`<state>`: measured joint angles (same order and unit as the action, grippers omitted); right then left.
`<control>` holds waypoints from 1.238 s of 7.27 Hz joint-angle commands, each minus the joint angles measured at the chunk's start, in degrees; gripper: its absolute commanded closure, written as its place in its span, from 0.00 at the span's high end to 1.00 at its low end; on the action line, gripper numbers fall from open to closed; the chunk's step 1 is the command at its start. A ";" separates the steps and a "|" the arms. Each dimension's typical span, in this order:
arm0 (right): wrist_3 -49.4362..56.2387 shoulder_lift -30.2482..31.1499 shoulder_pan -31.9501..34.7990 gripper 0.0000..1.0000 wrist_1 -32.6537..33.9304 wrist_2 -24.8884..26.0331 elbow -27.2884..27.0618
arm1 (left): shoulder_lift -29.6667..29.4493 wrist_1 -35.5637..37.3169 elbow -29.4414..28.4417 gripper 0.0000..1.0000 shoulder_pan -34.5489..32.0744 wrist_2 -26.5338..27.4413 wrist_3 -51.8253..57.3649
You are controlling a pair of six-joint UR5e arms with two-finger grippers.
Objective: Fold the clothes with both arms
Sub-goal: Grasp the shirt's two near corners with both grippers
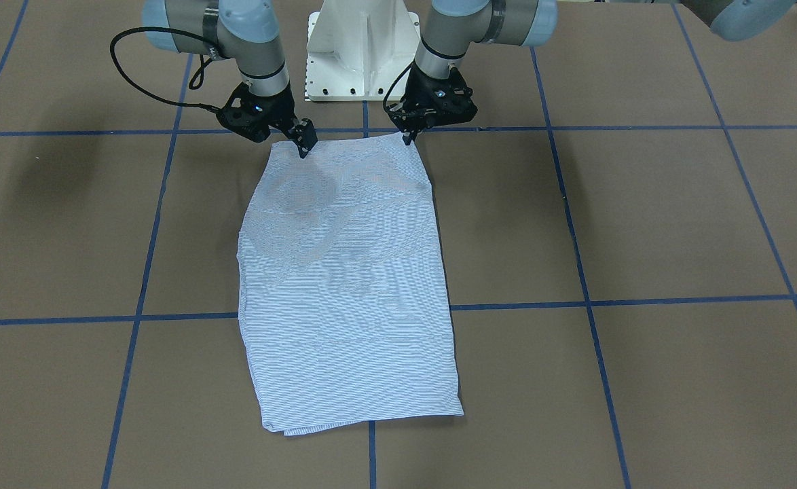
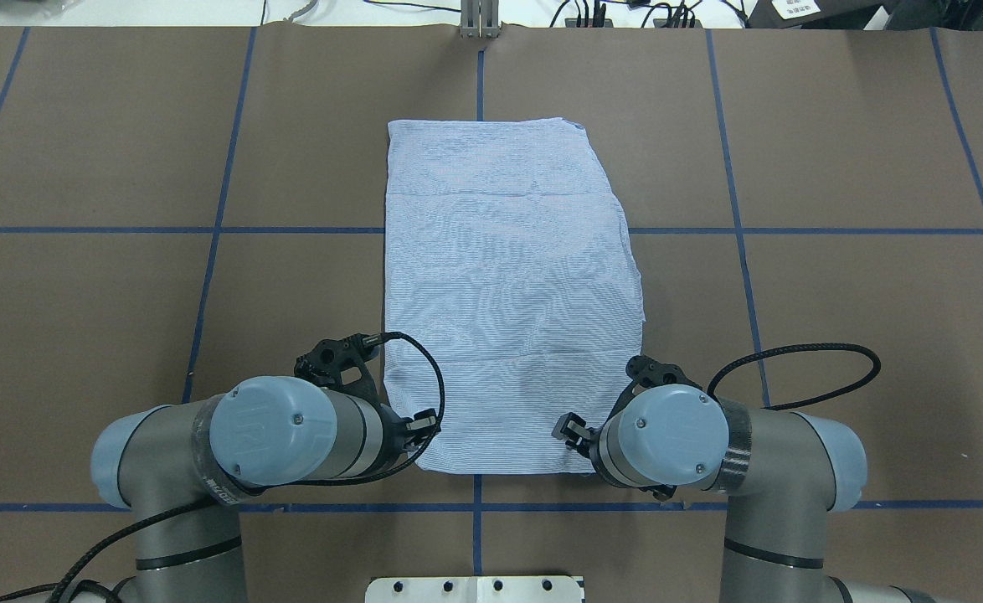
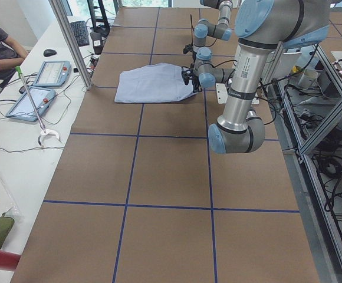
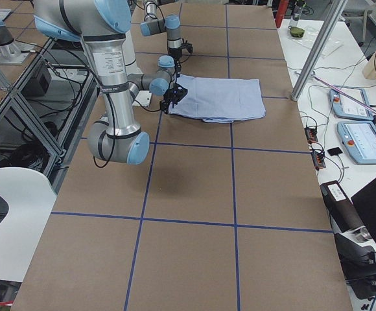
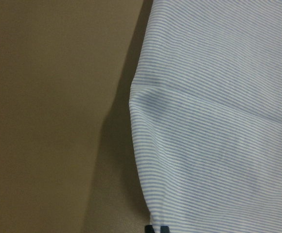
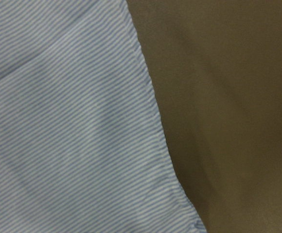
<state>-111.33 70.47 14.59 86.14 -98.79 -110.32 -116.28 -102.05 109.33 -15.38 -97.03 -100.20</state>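
From the front-facing view, the shirt [image 1: 344, 285] is lying flat on the brown table [image 1: 643, 204], folded into a long panel that runs away from the robot. The left gripper [image 1: 409, 139] is reaching down to one corner of the shirt's end nearest the base, its fingers drawn together on the cloth, and that corner is peaking up slightly. The right gripper [image 1: 303, 148] is pressing its tips, spread wide apart, onto the other corner of that end.

From overhead, the shirt [image 2: 508, 293] is lying across a blue tape line in the table's middle. The left gripper [image 2: 426, 421] and right gripper [image 2: 565, 429] are sitting at the two near corners, partly hidden under their wrists.

From the left end, the shirt [image 3: 153, 82] is showing as a pale slab far up the table, with the near arm's gripper [image 3: 188, 76] touching its robot-side end. A person is sitting at the far left beside two tablets.

From the right end, the shirt [image 4: 223, 97] is lying just past the near arm's gripper [image 4: 170, 100], which is meeting its edge.

The left wrist camera is looking along the shirt's [image 5: 219, 121] side edge, and two dark fingertips [image 5: 149, 229] are pinching the cloth at the bottom.

The right wrist camera is showing the shirt's [image 6: 68, 131] other edge and corner against the table, but no fingers.
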 commanded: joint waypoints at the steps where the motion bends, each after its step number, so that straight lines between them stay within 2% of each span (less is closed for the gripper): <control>1: -0.20 -0.07 0.00 0.82 -0.09 0.00 0.11 | 0.00 -0.08 0.00 0.00 0.00 0.00 0.00; 2: -0.11 -0.07 0.00 0.75 -0.09 0.00 0.11 | 0.00 0.01 0.00 0.00 0.00 0.00 0.00; 5: -0.02 -0.16 0.00 0.74 -0.18 -0.09 0.11 | 0.00 0.01 0.26 0.00 0.00 0.00 0.00; 8: -0.11 -0.34 0.00 0.39 -0.09 0.00 0.11 | 0.00 0.01 0.35 0.00 0.00 0.00 0.00; 9: 0.06 -0.34 0.08 0.36 -0.09 0.00 0.11 | 0.00 -0.08 0.35 0.00 0.00 0.00 0.00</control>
<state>-111.42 70.16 14.60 86.04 -98.79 -110.22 -116.28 -102.06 109.68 -15.38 -97.03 -100.20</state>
